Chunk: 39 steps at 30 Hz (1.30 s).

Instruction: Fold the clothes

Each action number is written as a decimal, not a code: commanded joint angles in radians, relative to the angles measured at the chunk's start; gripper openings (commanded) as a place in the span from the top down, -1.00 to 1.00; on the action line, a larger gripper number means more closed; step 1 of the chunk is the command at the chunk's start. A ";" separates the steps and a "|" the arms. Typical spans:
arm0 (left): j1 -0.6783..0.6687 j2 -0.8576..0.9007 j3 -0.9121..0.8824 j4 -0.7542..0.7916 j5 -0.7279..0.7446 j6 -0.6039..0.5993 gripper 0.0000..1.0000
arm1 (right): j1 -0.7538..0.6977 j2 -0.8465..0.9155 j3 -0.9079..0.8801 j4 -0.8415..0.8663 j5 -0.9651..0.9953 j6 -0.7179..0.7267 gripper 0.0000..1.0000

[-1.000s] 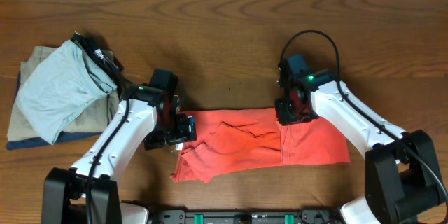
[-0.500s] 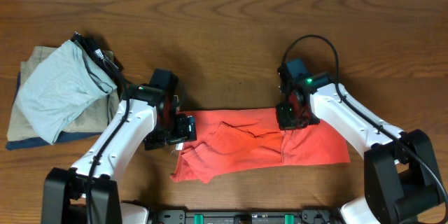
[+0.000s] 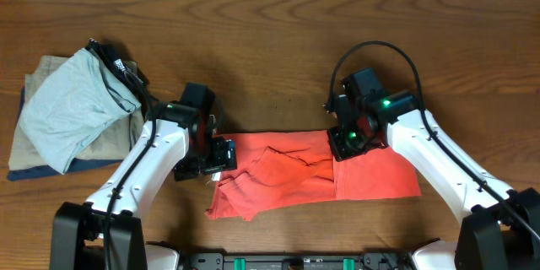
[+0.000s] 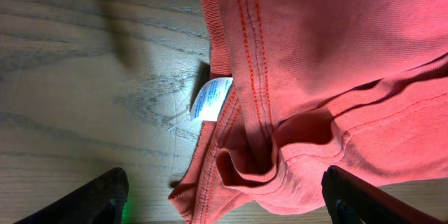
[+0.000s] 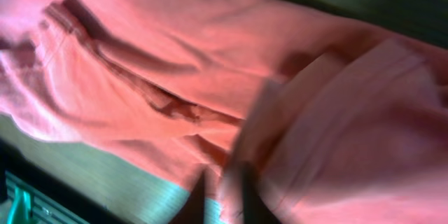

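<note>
1. A brown wooden table (image 3: 253, 34) fills the overhead view.
2. The coral-red T-shirt (image 3: 312, 173) lies near the table's front edge, between the two arms. It is folded into a long band, smooth on the right and rumpled into creases on the left.
3. A small white label (image 4: 212, 99) sticks out at the shirt's stitched left edge.
4. The left hand (image 3: 218, 157) hangs over that left edge with its fingers (image 4: 98, 197) spread wide, gripping nothing.
5. The right hand (image 3: 346, 139) is at the band's upper edge near the middle. Its fingers (image 5: 246, 196) sit close together against the cloth, but the wrist view is blurred and I cannot tell whether they pinch it.
6. Well apart at the table's left end sits a stack of folded garments: light grey garment (image 3: 63, 110) on top, tan garment (image 3: 110, 139) and navy garment (image 3: 84, 166) beneath.
</note>
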 commanded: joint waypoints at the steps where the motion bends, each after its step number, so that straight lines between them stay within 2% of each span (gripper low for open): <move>1: -0.001 -0.005 -0.005 -0.002 -0.013 -0.002 -0.79 | 0.032 0.015 0.009 -0.010 -0.023 -0.026 -0.11; 8: -0.001 -0.005 -0.005 -0.002 -0.013 -0.002 -0.82 | 0.012 -0.002 0.024 -0.057 0.190 0.088 -0.07; 13: -0.001 -0.005 -0.005 0.000 -0.012 0.001 -1.00 | -0.021 -0.096 0.035 -0.088 0.341 0.193 -0.14; 19: -0.002 -0.005 -0.032 0.043 0.050 0.003 -0.96 | -0.082 -0.189 0.035 -0.107 0.349 0.208 -0.23; 32: -0.016 0.035 -0.197 0.261 0.220 0.002 -1.00 | -0.114 -0.195 0.034 -0.148 0.349 0.208 -0.21; 35: -0.016 0.048 -0.224 0.312 0.262 0.002 -0.75 | -0.114 -0.195 0.034 -0.151 0.349 0.208 -0.20; 37: -0.016 0.054 -0.241 0.335 0.278 0.002 -0.71 | -0.114 -0.195 0.034 -0.153 0.349 0.208 -0.19; 39: -0.016 0.063 -0.251 0.346 0.277 0.002 -0.59 | -0.115 -0.195 0.034 -0.154 0.350 0.208 -0.19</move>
